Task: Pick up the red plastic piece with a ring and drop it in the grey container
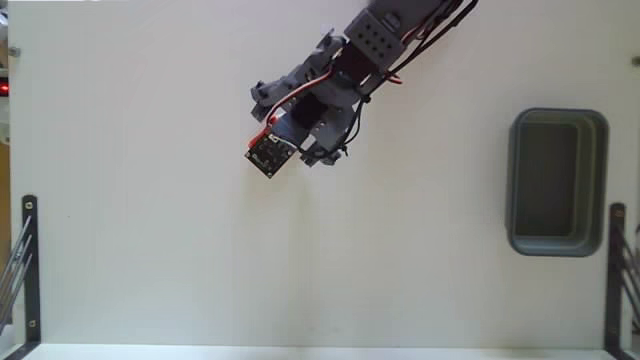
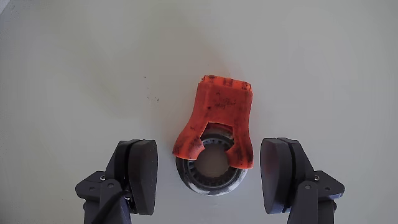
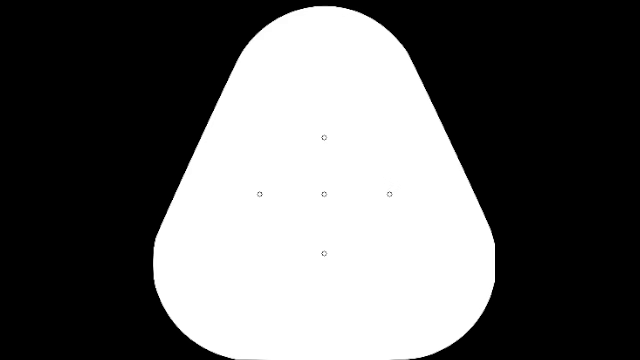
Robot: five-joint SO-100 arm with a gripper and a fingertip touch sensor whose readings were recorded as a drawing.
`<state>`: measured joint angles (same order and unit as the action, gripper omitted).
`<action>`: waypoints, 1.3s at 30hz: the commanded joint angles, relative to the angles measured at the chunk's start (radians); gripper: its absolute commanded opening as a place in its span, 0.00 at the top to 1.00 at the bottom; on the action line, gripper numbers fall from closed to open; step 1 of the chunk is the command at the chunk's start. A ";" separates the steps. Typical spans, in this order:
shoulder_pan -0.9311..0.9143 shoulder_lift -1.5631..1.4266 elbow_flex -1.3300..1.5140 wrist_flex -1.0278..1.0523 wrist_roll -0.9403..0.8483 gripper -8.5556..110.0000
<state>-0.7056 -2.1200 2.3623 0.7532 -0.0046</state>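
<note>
Straddling the red plastic piece [image 2: 216, 127] (ring end nearest, between the fingers), the claw [image 2: 211, 177] gapes wide above the tabletop [image 2: 74, 74].

grey printed arm [image 1: 330, 85], red and black cables, dark end effector [image 2: 211, 177] pads.

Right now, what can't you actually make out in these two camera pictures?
- Red plastic piece: hidden in the fixed view beneath the arm; only the wrist view shows it.
- Whether the open jaws have come down level with the piece: the wrist view gives no height.
- Grey container: outside the wrist view.
- Arm base: cut off by the fixed view's top edge.
</note>
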 commanded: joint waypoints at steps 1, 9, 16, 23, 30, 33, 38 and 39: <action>-0.016 -0.023 -0.005 -0.018 0.005 0.00; -0.016 -0.019 0.008 -0.035 0.005 0.00; -0.016 -0.019 0.008 -0.035 0.005 0.00; -0.016 -0.010 0.031 -0.067 0.005 0.00; -0.016 -0.005 0.041 -0.082 0.005 0.00; -0.016 -0.005 0.041 -0.082 0.005 0.00; -0.016 -0.005 0.041 -0.082 0.005 0.00; -0.016 -0.005 0.041 -0.082 0.005 0.00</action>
<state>-0.7056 -2.1031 2.3961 0.6826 -0.0046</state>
